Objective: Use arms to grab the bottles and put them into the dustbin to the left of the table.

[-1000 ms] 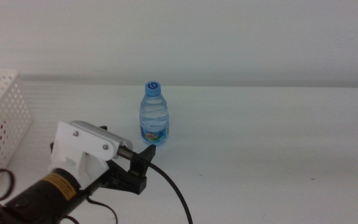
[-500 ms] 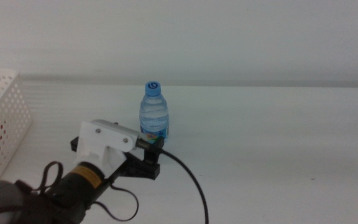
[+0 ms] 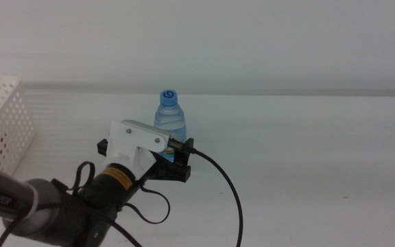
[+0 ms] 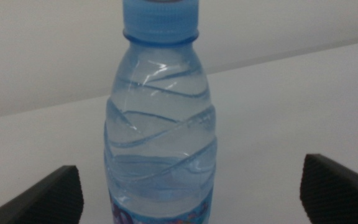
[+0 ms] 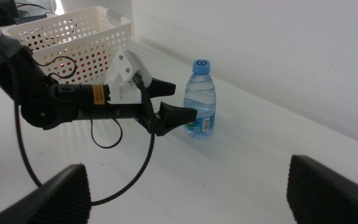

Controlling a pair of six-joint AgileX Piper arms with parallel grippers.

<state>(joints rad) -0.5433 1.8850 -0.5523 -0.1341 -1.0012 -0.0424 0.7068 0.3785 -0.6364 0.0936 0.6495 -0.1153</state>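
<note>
Bright, even, washed-out light; soft faint shadows; the close water bottle point(image 4: 160, 124) slightly blurred.

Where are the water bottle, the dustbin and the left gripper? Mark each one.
water bottle point(image 4: 160, 134): left wrist view, on its clear ribbed body.
dustbin point(image 5: 73, 34): right wrist view, on its perforated white wall.
left gripper point(image 5: 174, 101): right wrist view, midway between its open jaws' tips.
</note>
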